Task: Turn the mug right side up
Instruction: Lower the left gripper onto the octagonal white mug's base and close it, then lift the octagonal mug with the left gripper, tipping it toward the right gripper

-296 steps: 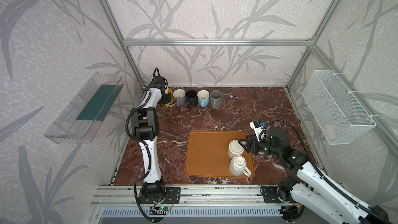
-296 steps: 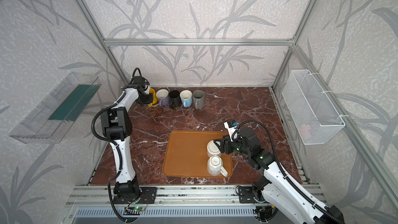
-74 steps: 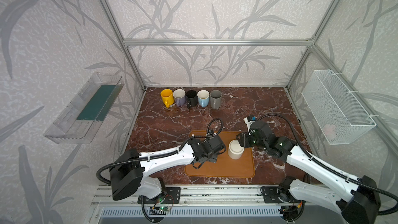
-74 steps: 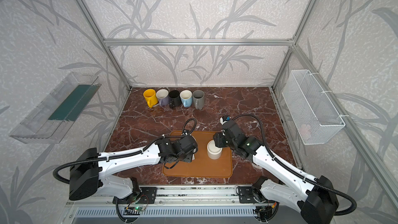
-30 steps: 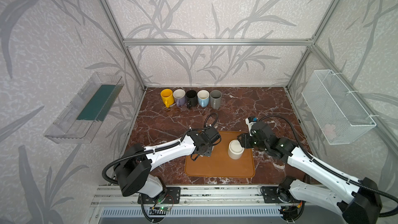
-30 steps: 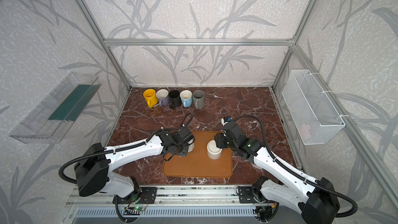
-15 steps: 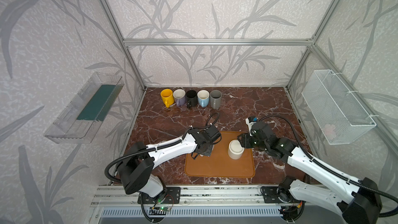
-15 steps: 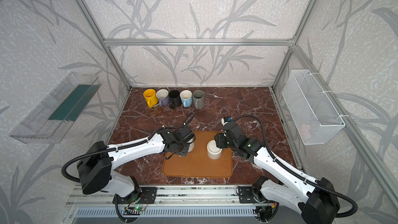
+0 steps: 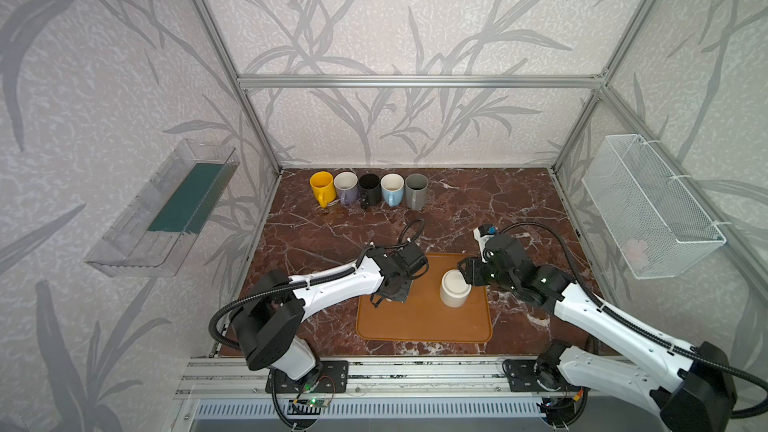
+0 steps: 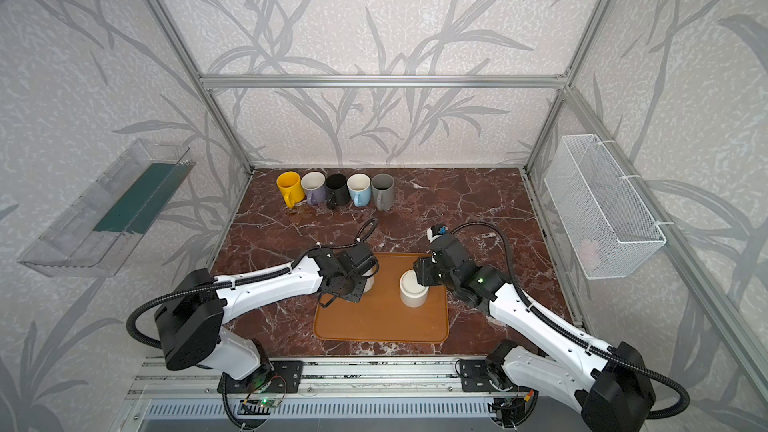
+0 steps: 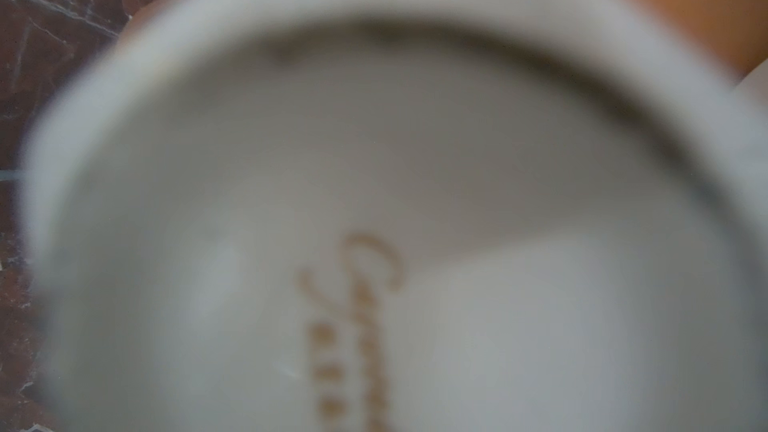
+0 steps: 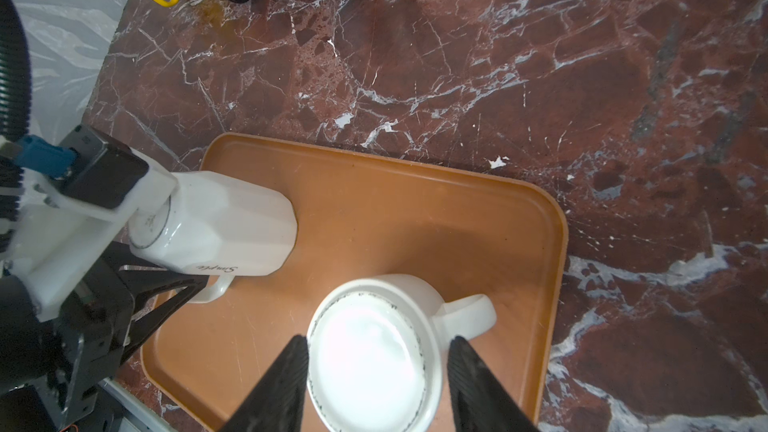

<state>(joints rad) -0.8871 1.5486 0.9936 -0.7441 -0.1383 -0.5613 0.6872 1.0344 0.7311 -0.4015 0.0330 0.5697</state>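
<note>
Right now, in both top views, the left tool [image 10: 358, 295] sits at the tray's [image 9: 424, 326] left edge. Its wrist hides nearly all of the faceted mug [image 10: 368, 283], so only a white sliver shows. The round mug [image 9: 455, 290] stands base-up toward the tray's right side, with the right tool [image 9: 462, 278] over it. Neither top view tells me what either tool actually holds.

The left wrist view is mostly blurred mug base and gold script. That base faces the camera at very close range, and no fingers show.

The right wrist view settles more. The faceted mug lies on its side over the tray's left edge, mouth toward the tray's middle, handle low. The left tool is closed, apparently pinching that handle. The right tool's jaws stand about half open astride the round mug, and I can't tell whether they press on it.

My worry is that a handle pinch resists twist poorly. As I rotate the faceted mug it may swing or slip and knock on the tray. It could also swing into the round mug nearby, or the two tools could clash.
</note>
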